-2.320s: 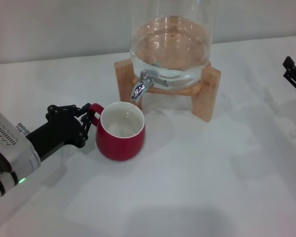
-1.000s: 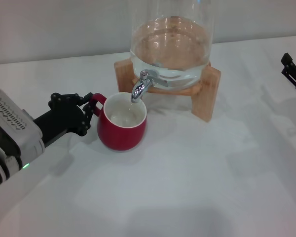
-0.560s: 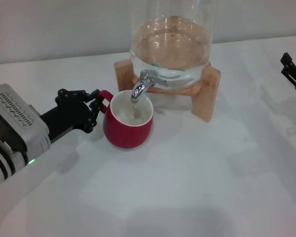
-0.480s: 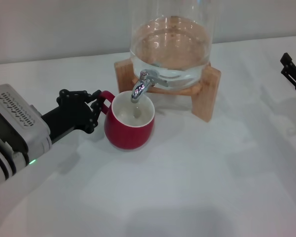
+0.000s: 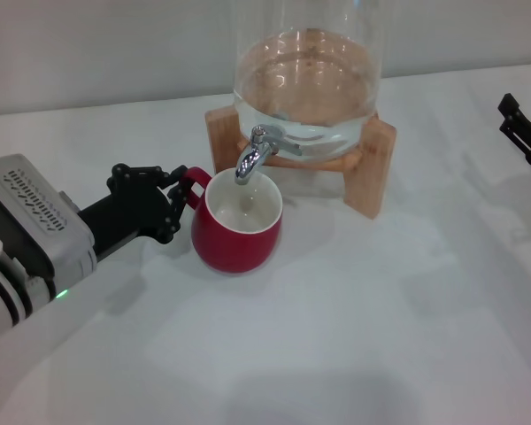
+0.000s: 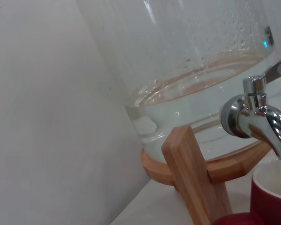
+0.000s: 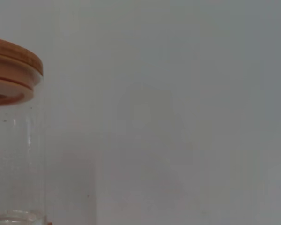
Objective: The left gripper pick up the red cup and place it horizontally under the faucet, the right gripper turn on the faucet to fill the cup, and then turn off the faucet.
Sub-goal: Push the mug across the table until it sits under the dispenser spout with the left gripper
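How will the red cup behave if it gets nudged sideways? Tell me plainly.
The red cup looks squat and broad-based, so it would likely slide on the white table rather than tip. It seems rigid glazed ceramic, probably slippery and chippable. The left gripper clamps its handle, likely steadying it.

The left gripper [image 5: 179, 202], closed on the handle, holds the red cup [image 5: 239, 226] right under the faucet [image 5: 251, 156]. The right gripper [image 5: 520, 133] shifts slightly inward.
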Available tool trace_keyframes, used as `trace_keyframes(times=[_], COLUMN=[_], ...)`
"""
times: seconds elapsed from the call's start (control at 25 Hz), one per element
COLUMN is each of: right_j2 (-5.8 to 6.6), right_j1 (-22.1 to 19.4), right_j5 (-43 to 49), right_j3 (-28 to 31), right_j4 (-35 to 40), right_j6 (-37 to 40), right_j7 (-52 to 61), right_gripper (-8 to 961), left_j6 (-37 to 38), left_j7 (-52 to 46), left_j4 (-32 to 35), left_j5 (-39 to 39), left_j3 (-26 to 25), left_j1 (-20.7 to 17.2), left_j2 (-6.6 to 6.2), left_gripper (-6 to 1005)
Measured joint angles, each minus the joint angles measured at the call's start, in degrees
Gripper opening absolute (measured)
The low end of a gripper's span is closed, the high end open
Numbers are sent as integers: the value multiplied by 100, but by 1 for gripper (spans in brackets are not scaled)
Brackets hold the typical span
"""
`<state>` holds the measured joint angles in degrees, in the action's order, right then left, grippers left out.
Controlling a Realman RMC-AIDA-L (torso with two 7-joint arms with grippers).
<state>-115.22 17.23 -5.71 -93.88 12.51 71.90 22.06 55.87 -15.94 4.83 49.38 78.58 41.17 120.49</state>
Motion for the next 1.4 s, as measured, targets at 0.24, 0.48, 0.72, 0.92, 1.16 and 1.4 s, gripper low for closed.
trace_keyframes(times=[0.24, 0.48, 0.72, 0.92, 1.16, 1.4], right_j2=[0, 0, 0, 0, 0, 0], right_j1=[0, 0, 0, 0, 0, 0], right_j5=[0, 0, 0, 0, 0, 0], right_j3=[1, 0, -30, -60, -70, -70], right_j4=[6, 7, 6, 13, 15, 15], right_j6=[0, 0, 0, 0, 0, 0], right_j7=[0, 0, 0, 0, 0, 0], right_gripper=[871, 871, 871, 871, 871, 871], left_j6=[-3, -42, -223, -285, -290, -297], left_j7=[24, 36, 37, 23, 5, 0], left_j4=[0, -13, -7, 1, 0, 0], left_j5=[-2, -6, -38, -36, -34, -32], left_j3=[0, 0, 136, 158, 165, 167], left_j1=[-43, -48, -47, -47, -37, -28], left_j2=[1, 1, 1, 4, 1, 0], left_gripper=[81, 81, 82, 82, 83, 84])
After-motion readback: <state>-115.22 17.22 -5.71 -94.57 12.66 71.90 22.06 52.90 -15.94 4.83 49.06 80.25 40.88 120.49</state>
